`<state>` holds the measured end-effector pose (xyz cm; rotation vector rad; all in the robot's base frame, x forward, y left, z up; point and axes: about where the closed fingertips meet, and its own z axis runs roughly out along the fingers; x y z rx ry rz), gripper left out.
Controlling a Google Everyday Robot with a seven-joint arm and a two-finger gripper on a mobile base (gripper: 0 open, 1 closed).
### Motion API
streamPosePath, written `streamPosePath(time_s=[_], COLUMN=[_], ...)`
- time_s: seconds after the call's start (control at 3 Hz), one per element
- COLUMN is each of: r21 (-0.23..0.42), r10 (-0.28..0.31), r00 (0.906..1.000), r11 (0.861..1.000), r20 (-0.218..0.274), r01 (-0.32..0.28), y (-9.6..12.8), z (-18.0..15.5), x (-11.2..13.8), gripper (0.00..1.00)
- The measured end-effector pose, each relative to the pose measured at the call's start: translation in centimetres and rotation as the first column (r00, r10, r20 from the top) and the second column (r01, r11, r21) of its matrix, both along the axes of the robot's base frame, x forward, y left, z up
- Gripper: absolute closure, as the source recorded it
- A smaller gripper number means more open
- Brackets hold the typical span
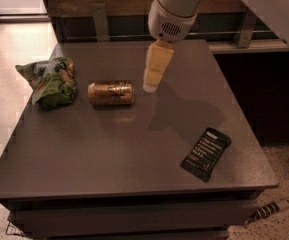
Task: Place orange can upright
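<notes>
The orange can (111,92) lies on its side on the grey table (134,149), left of centre, its long axis running left to right. My gripper (151,86) hangs from the white arm that comes in from the top right. Its pale fingers point down and end well above the table, higher than the can and to its right. It holds nothing that I can see.
A green crumpled chip bag (50,80) lies at the table's left side, left of the can. A black snack bar wrapper (206,154) lies near the front right corner. A wooden counter with metal brackets runs behind the table.
</notes>
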<state>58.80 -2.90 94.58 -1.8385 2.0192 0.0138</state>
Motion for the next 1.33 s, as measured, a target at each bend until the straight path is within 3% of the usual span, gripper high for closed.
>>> streamPosePath(time_s=[0.33,0.67,1.33], r21=[0.000,-0.011,-0.046], r10=[0.000,0.009,0.043], r00=[1.0000,0.9994,0.9842], r11=[1.000,1.000,0.998], r20=[0.000,-0.034,-0.172], r01=[0.000,-0.010,-0.051], y=[0.0,1.0,4.3], z=[0.0,-1.4,-6.1], x=[0.0,1.8,5.2], gripper=[0.00,0.00,0.00])
